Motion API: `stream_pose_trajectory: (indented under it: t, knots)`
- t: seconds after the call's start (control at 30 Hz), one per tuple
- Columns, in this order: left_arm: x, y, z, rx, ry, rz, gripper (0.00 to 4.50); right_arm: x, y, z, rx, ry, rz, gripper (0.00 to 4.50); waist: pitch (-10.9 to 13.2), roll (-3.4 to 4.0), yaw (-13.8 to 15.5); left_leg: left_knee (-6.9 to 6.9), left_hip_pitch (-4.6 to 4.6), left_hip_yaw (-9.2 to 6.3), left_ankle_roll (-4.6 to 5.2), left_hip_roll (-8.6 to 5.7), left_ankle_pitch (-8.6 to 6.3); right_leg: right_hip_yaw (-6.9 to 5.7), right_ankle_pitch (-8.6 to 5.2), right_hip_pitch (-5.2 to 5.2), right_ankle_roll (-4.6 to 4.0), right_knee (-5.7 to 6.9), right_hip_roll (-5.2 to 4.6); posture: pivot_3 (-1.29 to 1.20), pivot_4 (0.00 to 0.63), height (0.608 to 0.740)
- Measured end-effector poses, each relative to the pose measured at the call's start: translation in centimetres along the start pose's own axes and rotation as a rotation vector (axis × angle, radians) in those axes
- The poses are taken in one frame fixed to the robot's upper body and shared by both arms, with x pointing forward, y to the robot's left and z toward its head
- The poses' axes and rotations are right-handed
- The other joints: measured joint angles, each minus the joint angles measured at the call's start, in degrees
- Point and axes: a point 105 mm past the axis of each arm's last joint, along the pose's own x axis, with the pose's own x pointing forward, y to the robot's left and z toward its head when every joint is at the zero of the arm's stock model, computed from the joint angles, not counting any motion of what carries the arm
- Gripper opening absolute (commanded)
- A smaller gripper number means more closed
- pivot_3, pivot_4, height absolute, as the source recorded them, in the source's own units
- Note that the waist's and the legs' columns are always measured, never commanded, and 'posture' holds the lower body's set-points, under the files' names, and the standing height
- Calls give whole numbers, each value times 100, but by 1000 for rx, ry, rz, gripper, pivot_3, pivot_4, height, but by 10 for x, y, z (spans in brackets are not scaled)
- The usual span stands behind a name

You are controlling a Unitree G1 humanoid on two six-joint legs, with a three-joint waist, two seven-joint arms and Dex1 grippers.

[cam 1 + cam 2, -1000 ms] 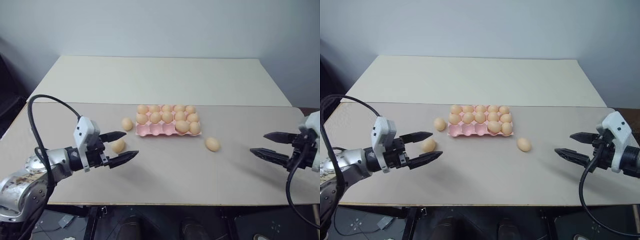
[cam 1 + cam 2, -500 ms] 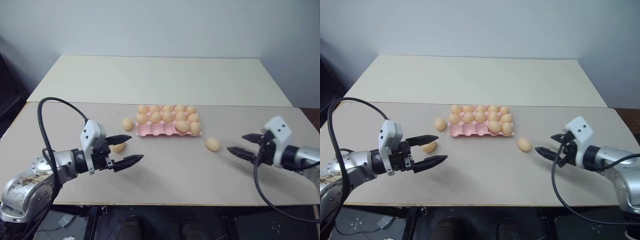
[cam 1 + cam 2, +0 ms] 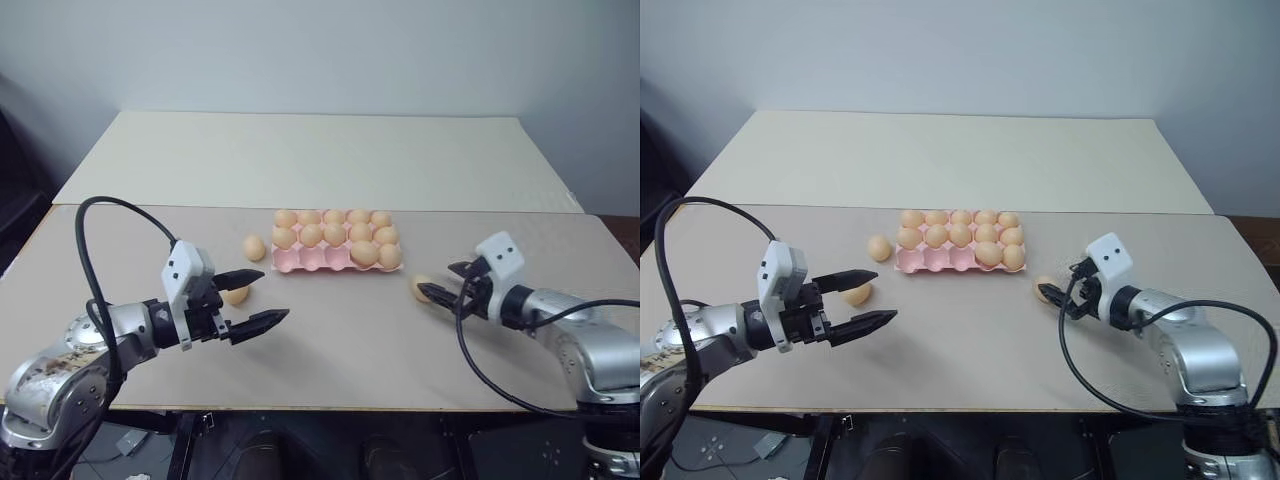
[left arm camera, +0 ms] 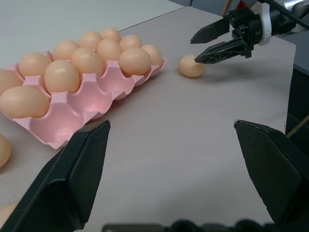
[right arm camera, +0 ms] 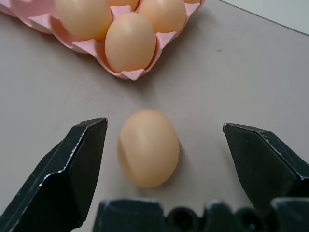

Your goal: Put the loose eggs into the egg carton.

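My right gripper straddles a loose egg, bare table around; egg carton blocks just beyond. Left side: open table.

- A grey-beige table stood nearest the camera, its surface matte and plain.
- A second, cream-coloured table butted against its far edge.
- A pale blue-grey wall rose behind both.
- Dark floor showed beneath the near edge.

You see even, soft indoor light, faint shadows under both arms on the table, and no glare.
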Motion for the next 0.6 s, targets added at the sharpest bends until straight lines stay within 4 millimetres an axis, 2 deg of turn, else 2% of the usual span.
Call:
stream_pose_trajectory:
  t: [0.6]
  knots:
    - [-2, -2, -3, -9, 6, 24, 4500, 19, 1, -16, 41, 53, -19, 4460, 0, 0, -1, -1, -1, 0, 0, 0, 0, 0, 0, -2, 0, 0, 0, 0, 150, 740]
